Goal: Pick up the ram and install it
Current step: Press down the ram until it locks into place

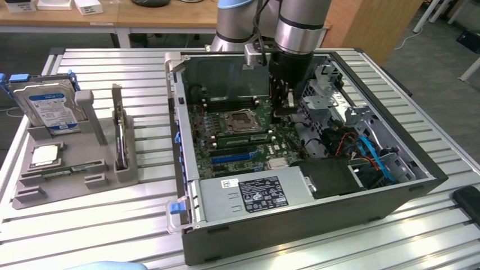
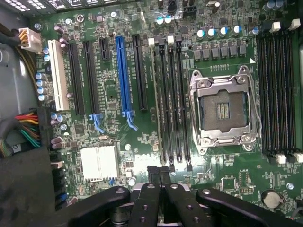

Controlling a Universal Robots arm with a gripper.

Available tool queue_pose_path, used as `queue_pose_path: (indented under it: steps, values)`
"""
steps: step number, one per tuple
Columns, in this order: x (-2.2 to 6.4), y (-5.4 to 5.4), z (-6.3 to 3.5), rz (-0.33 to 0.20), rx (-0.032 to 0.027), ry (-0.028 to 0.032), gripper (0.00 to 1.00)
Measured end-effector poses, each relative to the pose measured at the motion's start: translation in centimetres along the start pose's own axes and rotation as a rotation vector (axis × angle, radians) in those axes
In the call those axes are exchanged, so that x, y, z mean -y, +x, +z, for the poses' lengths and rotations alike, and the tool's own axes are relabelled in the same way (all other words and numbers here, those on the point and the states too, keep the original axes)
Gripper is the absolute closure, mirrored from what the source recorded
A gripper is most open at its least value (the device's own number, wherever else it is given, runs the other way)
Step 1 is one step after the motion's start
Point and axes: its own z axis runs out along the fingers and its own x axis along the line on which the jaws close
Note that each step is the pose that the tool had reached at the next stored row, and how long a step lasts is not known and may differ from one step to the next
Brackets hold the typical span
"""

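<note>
Hand is inside the PC case, low over the motherboard, fingers together and gripping nothing. Ram stands edge-on in the memory slot farthest from the CPU socket, on the blue-slot side. Fingertips sit just off the ram's end; contact unclear.

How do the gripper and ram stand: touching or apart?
Cannot tell: in the wrist view the gripper overlaps one end of the ram, hiding any contact.
</note>
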Motion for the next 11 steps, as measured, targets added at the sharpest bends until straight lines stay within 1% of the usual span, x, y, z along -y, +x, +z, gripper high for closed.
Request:
queue_pose_path:
  steps: [11]
  values:
    - [-0.31, -0.17, 0.66, 0.0, 0.0, 0.0, 0.9]
